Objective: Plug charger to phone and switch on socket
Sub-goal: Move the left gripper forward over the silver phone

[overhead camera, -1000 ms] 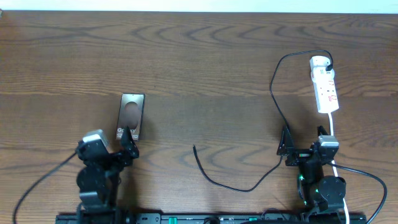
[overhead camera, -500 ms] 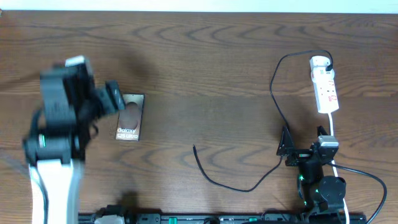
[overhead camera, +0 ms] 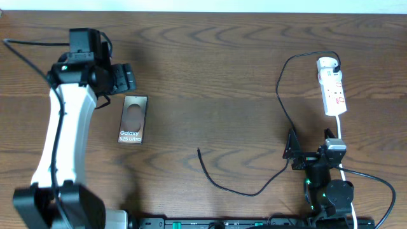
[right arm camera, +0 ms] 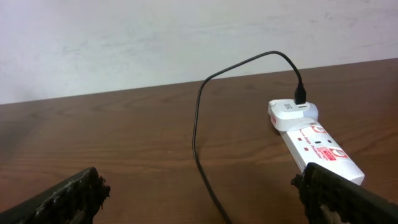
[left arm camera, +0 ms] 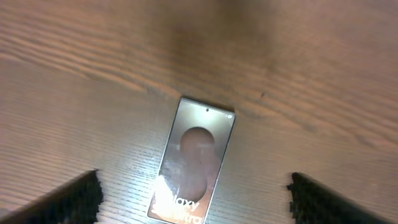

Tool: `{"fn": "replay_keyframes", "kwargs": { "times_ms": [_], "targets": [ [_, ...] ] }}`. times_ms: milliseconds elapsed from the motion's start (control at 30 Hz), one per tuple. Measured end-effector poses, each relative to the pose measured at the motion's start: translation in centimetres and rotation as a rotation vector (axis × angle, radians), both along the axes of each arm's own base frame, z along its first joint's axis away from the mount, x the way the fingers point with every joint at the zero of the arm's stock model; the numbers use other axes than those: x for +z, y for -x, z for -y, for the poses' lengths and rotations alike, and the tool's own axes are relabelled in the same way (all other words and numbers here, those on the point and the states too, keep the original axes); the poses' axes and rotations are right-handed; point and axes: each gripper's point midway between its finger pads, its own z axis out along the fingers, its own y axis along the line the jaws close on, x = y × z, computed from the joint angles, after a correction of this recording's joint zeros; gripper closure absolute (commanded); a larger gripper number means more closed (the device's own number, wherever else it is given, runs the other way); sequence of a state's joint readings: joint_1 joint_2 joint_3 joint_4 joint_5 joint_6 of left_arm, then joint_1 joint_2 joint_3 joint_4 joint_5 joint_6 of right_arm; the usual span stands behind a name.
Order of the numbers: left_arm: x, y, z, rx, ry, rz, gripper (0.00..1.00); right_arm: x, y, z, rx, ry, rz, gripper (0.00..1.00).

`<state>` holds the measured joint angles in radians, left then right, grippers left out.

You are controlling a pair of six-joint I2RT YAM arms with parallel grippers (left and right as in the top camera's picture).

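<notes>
The phone lies flat on the table at the left, lettering face up, and also shows in the left wrist view. My left gripper is open and empty, hovering just beyond the phone's far end; its fingers stand wide on either side of the phone. The charger curves from its free end up to its black plug at the socket. My right gripper is open and empty near the front edge, with the charger and socket ahead.
The socket's white cord runs back past the right arm's base. A white adapter sits at the socket's far end. A pale wall stands behind the table's far edge.
My left arm has lifted from its place at the front edge and swung out over the table to the phone's far side. The right arm, charger and socket have not moved.
</notes>
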<state>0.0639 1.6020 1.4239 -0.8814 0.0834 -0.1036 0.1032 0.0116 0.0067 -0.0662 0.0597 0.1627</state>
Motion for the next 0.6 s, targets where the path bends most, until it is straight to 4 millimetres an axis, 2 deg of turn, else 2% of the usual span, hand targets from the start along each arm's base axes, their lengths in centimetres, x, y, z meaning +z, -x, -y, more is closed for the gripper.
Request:
{"fn": "replay_keyframes", "kwargs": {
  "times_ms": [200, 333, 467, 600],
  "targets": [
    [-4.4, 0.9, 0.3, -0.005, 0.026, -0.163, 0.02, 0.0, 0.0, 0.0, 0.0, 0.0, 0.0, 0.01],
    [-6.5, 1.0, 0.3, -0.005, 0.03, -0.229, 0.02, 0.0, 0.0, 0.0, 0.0, 0.0, 0.0, 0.01],
    [-8.7, 1.9, 0.4, -0.031, 0.029, -0.321, 0.02, 0.0, 0.0, 0.0, 0.0, 0.0, 0.0, 0.01],
    [-10.2, 2.4, 0.4, -0.075, 0.023, -0.378, 0.02, 0.0, 0.0, 0.0, 0.0, 0.0, 0.0, 0.01]
  ]
}}
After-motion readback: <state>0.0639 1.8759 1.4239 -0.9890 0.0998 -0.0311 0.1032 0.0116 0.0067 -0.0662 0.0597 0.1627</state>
